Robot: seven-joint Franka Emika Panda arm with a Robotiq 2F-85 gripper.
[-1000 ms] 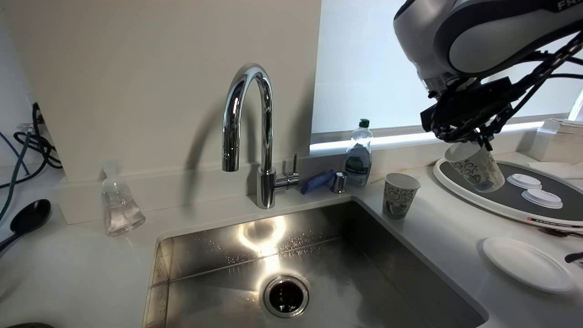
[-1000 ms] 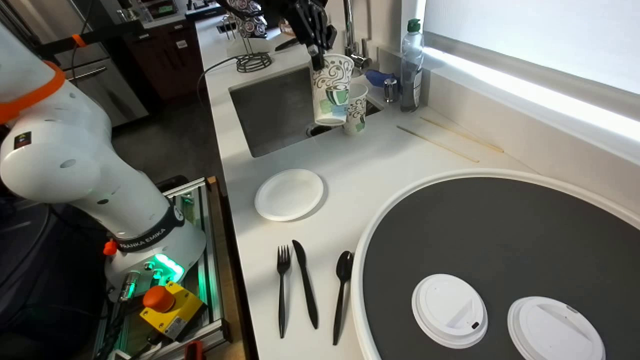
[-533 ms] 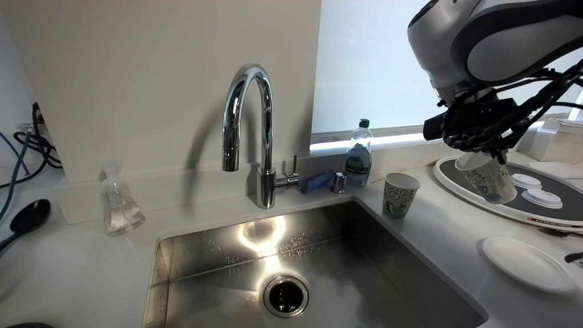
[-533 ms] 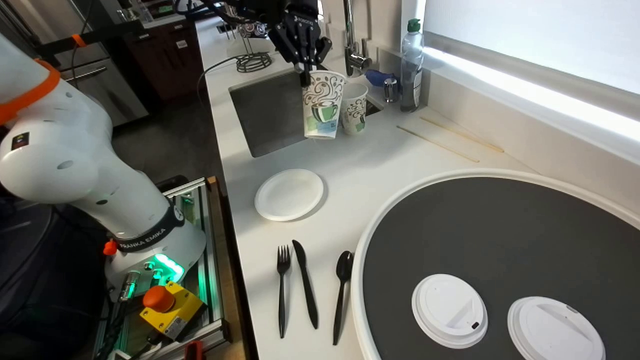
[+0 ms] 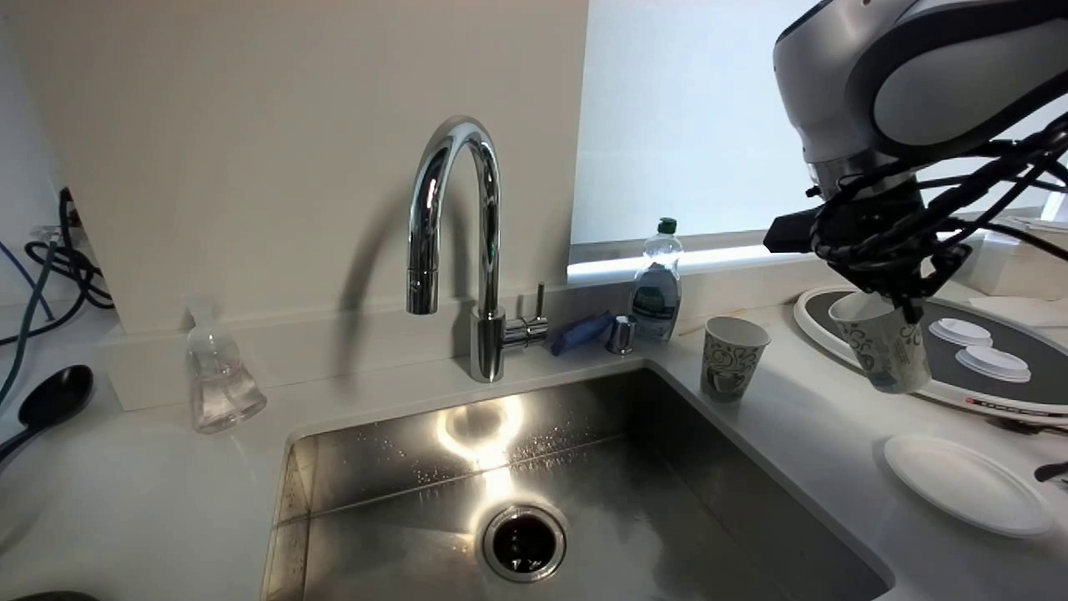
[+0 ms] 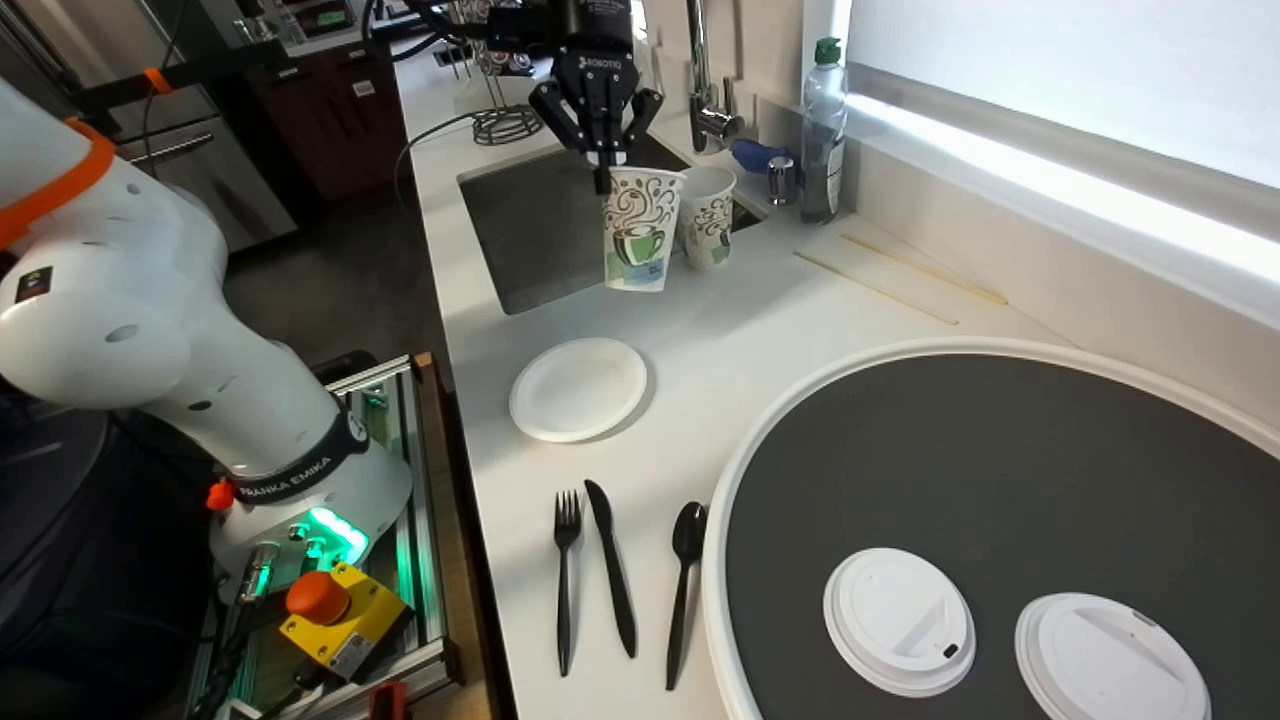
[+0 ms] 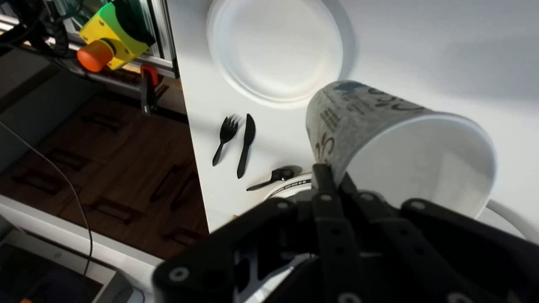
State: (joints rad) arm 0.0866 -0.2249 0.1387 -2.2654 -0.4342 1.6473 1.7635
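In an exterior view, from left: the plate (image 6: 578,390) lies on the counter (image 6: 720,340); beyond it the gripper (image 6: 607,172), fingers almost together, pinches the wall of the held cup (image 6: 640,240), in the air, slightly tilted. For carrying, I would pinch lightly, since it may buckle, and avoid the standing cup (image 6: 710,215) at right. The wrist view looks deeper into the held cup, but misses the standing one.
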